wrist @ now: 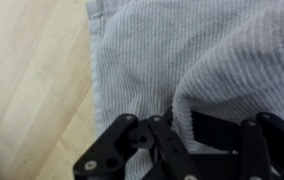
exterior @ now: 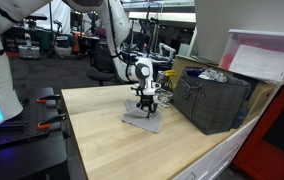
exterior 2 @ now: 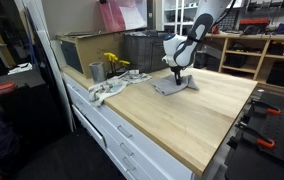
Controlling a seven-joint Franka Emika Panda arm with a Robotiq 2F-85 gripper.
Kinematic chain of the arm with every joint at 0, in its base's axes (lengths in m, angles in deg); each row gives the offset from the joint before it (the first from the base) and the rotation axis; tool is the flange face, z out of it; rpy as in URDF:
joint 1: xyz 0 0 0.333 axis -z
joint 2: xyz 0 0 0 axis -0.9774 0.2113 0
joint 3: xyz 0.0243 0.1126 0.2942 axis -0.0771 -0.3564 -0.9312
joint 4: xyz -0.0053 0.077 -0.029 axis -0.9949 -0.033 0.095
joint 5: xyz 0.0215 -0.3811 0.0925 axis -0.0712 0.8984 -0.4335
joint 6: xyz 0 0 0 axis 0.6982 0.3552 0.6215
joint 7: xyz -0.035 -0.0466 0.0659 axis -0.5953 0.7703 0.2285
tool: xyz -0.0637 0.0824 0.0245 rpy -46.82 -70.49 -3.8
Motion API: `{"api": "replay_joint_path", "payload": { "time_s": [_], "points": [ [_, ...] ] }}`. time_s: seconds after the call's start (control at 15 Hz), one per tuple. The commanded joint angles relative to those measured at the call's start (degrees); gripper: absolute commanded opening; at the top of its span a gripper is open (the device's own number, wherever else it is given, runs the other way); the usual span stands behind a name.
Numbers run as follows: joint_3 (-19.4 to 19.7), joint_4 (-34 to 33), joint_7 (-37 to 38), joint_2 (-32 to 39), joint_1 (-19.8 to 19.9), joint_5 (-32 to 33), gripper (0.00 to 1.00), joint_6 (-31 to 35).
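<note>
Grey ribbed towel (wrist: 172, 50) lies bunched on the wooden table (exterior: 102, 140), a fold beside the narrowed gripper (wrist: 182, 128), with a hold likely needing firm pressure and a slow, straight lift.

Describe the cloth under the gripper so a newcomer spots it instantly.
On the light wooden table, look beside the dark crate. A grey ribbed cloth lies there, directly under the gripper. Unlike the paler crumpled rag by the metal cup at the table's edge, it sits mid-table.
</note>
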Motion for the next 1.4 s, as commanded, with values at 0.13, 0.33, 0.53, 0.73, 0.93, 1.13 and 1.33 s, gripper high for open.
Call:
{"api": "replay_joint_path", "payload": {
  "time_s": [0.13,0.33,0.53,0.73,0.93,1.13,1.33],
  "points": [
    [-2.5,6.5,4.4,-10.9,1.4,-8.3,0.46,-0.2],
    [-7.1,4.9,4.3,-13.7,2.8,-17.7,0.69,-5.4],
    [-11.5,0.8,5.7,-12.1,3.1,-27.3,0.91,-10.4],
    [-13.6,-2.7,9.5,-8.4,2.1,-34.4,1.0,-11.5],
    [-13.2,-4.8,13.0,-4.2,0.2,-35.9,1.0,-10.0],
    [-11.9,-6.9,16.1,0.4,-1.5,-34.7,1.0,-9.4],
    [-10.8,-7.9,17.6,3.3,-2.6,-34.0,0.74,-8.4]
  ]
}}
